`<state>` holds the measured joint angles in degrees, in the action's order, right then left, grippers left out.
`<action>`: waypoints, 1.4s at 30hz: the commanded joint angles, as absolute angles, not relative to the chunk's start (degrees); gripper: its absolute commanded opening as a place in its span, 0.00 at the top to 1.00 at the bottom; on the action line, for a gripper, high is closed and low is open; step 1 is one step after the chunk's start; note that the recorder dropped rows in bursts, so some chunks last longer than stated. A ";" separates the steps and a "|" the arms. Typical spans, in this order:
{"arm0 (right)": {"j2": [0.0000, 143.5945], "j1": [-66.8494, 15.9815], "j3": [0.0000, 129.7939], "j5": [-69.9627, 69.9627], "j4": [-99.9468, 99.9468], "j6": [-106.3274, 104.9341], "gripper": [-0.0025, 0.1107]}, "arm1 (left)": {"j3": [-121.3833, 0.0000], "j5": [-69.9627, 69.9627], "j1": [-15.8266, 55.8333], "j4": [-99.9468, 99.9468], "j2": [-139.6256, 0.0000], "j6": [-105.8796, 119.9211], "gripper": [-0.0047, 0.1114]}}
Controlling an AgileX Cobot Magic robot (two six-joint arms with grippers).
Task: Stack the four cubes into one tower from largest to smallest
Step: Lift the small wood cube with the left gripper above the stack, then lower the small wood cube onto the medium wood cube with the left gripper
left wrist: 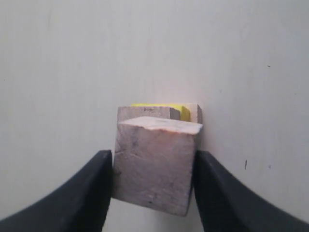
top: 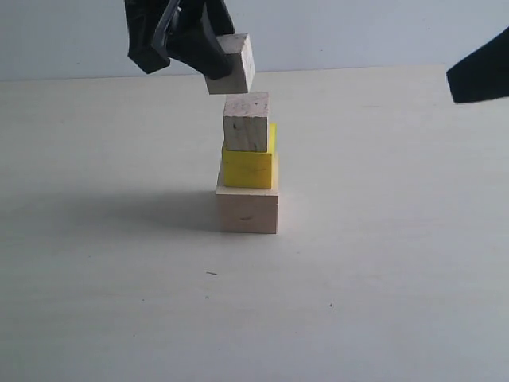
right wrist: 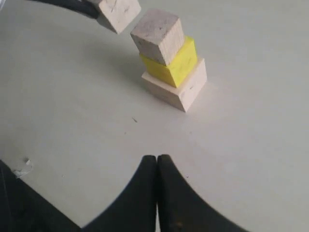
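Right now the left gripper (top: 216,57) is clamping the fourth cube (top: 235,67) by two opposite faces. That cube is hanging in the air, tilted, at about eleven o'clock from the top of the tower (top: 249,179) in the exterior view, and it is not touching it. Below, the other small cube (top: 246,121) is sitting on the yellow cube (top: 248,169), which is resting on the large cube (top: 247,211) on the table (top: 382,278). As I am judging it, the main danger is coming from that tilt: if the fourth cube is lowered as it hangs, one edge is going to touch first, and on release it may be rocking or sliding off. Its centre is also lying toward nine o'clock of the landing face, so a straight descent may be leaving it overhanging on that side. The landing face is small, and the cube beneath it is itself sitting toward the nine o'clock side of the yellow one. So a sideways nudge from a finger (left wrist: 96,193) may be shoving it or toppling everything. The right gripper (right wrist: 157,166) is resting pressed shut and empty, well apart from the tower, and is posing no hazard there.
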<state>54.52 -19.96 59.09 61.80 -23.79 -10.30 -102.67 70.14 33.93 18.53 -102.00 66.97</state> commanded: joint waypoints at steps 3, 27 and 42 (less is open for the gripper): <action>54.04 -20.04 52.76 58.41 -26.09 -11.59 0.98 | -106.26 69.96 34.41 19.61 -104.51 67.64 0.96; 54.04 -20.04 50.66 56.02 -27.40 -13.47 0.98 | -106.58 69.50 34.88 17.04 -108.17 67.43 0.96; 54.04 -20.04 50.66 56.02 -27.40 -13.47 0.98 | -106.58 66.81 34.88 16.68 -108.74 67.43 0.96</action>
<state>54.52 -19.96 50.72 56.90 -27.07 -12.90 -106.03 67.82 34.57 16.69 -108.82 67.43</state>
